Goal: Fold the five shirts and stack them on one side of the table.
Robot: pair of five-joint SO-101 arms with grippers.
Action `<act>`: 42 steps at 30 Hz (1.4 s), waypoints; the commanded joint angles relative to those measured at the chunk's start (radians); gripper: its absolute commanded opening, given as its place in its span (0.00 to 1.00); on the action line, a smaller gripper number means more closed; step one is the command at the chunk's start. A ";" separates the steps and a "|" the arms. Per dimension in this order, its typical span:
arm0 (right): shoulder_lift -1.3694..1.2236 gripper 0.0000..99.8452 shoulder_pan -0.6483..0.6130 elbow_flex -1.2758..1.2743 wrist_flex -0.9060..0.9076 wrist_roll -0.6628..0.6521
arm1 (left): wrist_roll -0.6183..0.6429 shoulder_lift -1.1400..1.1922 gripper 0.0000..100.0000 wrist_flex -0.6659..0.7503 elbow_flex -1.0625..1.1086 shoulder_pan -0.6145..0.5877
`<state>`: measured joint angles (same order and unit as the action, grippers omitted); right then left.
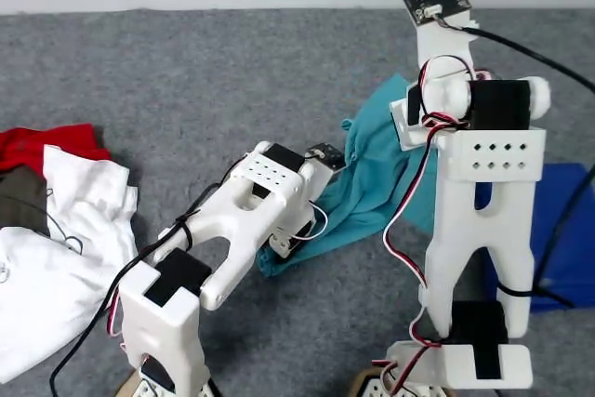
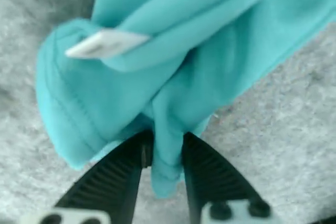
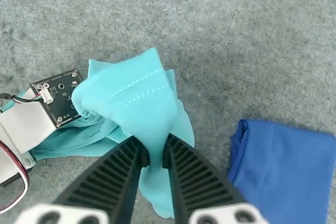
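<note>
Teal shirt [image 1: 376,183] lies bunched at the centre of the high view. Of the 2 grippers, the right gripper is clamped on a fold of it; the left gripper [image 2: 167,145] is still part open around a fold. A folded blue shirt [image 1: 562,230] sits at right. White shirt [image 1: 56,258], red shirt [image 1: 46,144] and dark shirt [image 1: 19,197] pile at left on the grey table [image 1: 186,72].

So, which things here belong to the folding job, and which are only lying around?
Job: teal shirt, pinched by right gripper; folded blue shirt; white shirt, red shirt, dark shirt in a heap.
Lying about: grey table covering; left arm's camera board.
</note>
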<state>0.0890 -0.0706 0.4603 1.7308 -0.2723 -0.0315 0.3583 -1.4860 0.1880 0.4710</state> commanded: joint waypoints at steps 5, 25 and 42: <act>0.033 0.01 0.004 0.000 -0.012 -0.009 | 0.006 -0.049 0.15 -0.048 -0.053 0.006; 0.033 0.01 0.004 -0.002 -0.012 -0.008 | 0.003 -0.049 0.08 -0.072 -0.113 0.008; 0.033 0.01 0.004 -0.002 -0.008 -0.008 | 0.005 -0.051 0.08 -0.101 -0.114 0.011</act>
<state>0.0890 -0.0706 0.4603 1.7308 -0.2723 -0.0315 0.3583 -1.5612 0.1066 0.4710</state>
